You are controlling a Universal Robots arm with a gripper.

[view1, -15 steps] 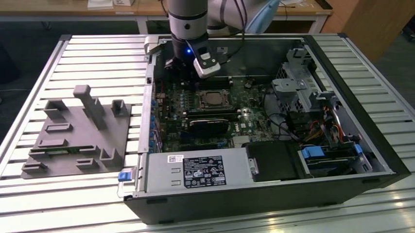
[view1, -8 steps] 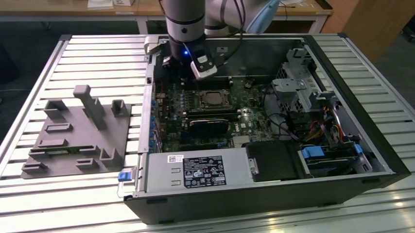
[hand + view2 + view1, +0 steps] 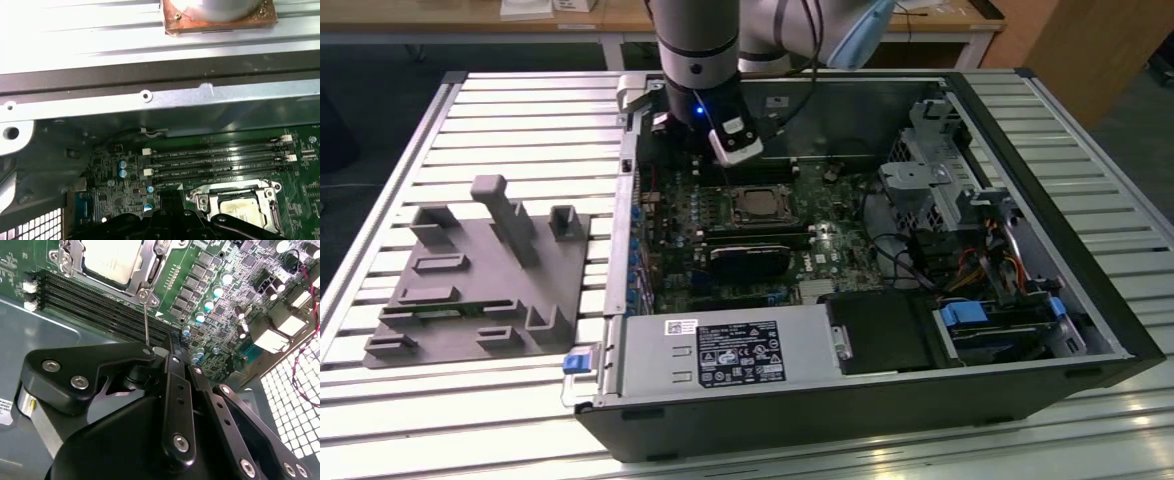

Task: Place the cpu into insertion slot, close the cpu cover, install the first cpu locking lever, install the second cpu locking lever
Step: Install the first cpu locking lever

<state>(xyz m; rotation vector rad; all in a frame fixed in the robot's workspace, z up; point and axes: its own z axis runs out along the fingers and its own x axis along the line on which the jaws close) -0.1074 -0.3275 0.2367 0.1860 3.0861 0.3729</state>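
1. Gripper (image 3: 161, 348) hangs inside the computer case (image 3: 854, 420); it is closed.
2. Green circuit board (image 3: 235, 305) lies under it.
3. Insertion slot (image 3: 732, 205) sits just ahead of it, with the cpu cover (image 3: 148, 267) down flat.
4. The cpu (image 3: 112, 257) lies inside the slot, likely light and easy to break; hold only its edges.
5. Thin locking lever (image 3: 145, 320) runs from the slot's corner up to the gripper; it looks stiff and springy.

Grey tubular arm (image 3: 698, 40), black tool (image 3: 162, 354) studded with silver screws (image 3: 181, 442).
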